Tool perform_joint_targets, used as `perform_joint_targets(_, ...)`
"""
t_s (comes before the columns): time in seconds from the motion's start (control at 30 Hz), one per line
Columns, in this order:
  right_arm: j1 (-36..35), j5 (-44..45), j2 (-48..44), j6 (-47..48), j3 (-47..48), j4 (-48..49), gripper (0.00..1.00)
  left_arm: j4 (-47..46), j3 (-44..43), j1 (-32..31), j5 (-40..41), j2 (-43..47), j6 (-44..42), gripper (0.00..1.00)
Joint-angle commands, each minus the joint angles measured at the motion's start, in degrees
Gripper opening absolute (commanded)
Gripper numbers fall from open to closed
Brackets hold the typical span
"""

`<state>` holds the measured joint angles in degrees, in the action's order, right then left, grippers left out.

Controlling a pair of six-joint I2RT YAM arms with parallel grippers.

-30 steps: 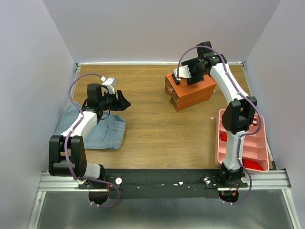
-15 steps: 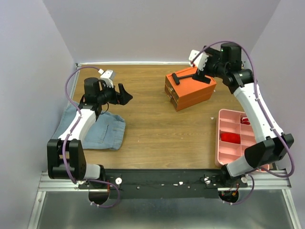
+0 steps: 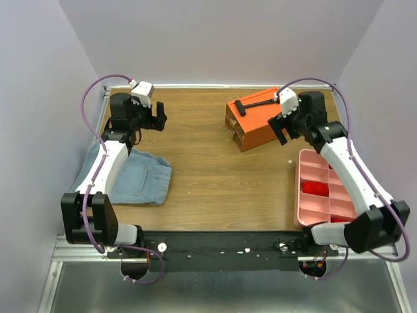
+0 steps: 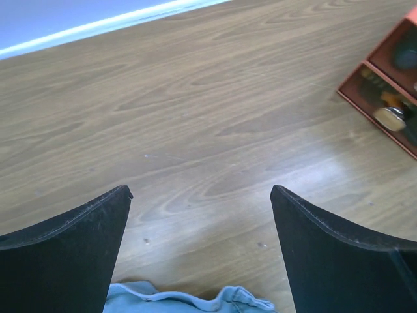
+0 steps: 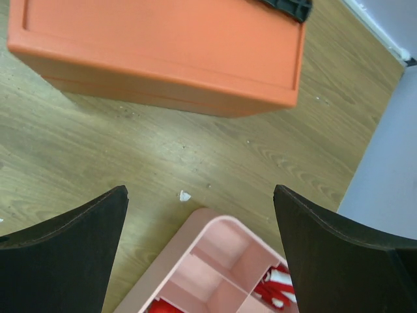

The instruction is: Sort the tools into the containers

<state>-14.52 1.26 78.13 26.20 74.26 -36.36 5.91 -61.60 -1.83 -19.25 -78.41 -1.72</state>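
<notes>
The orange box-shaped cabinet with clear drawers [image 4: 391,72] runs off the left wrist view's right edge, its drawer contents too blurred to name. The crumpled blue denim cloth [image 4: 189,301] is cut by that view's bottom edge. The right wrist view catches only one end of the small black hammer [image 5: 287,5] at its top edge, and the pink compartmented plastic tray [image 5: 215,257] is cut off below.

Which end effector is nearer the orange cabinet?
Right. The right end effector sits just right of the orange cabinet, close beside it; the left end effector is well off to its left.
</notes>
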Motion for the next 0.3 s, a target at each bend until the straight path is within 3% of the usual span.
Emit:
perform_joint_targets(0.0,-0.07,3.05,-7.81,-2.9,-4.29,0.94,1.0,1.21,-2.56,0.24,6.76,-1.83,-1.98,0.99)
perform_joint_targets(0.27,0.73,0.41,-12.12,-3.86,-8.16,0.94,1.0,-0.11,-3.61,0.24,2.72,-2.8,4.35,0.99)
